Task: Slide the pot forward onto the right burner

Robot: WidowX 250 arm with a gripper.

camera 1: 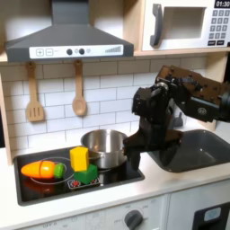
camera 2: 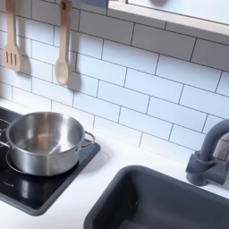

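Note:
The pot (camera 1: 105, 146) is small, shiny silver metal and stands upright at the back right of the black cooktop (camera 1: 117, 178). In the second exterior view the pot (camera 2: 42, 143) is empty, with a small side handle towards the sink. My black gripper (camera 1: 137, 151) hangs just right of the pot, close to its rim, pointing down. Its fingers merge into dark shapes, so their state is unclear. A faint light grey ring of the burner (camera 2: 9, 182) shows on the cooktop (camera 2: 45, 192) in front of the pot, partly cut off by the frame edge.
Toys lie on the cooktop's left: an orange one (camera 1: 40, 168), a yellow one (camera 1: 79, 158) and a green-red one (camera 1: 85, 176). A dark grey sink (camera 1: 193, 151) lies to the right, with a faucet (camera 2: 209, 161). Wooden utensils (camera 1: 79, 90) hang on the tiled wall.

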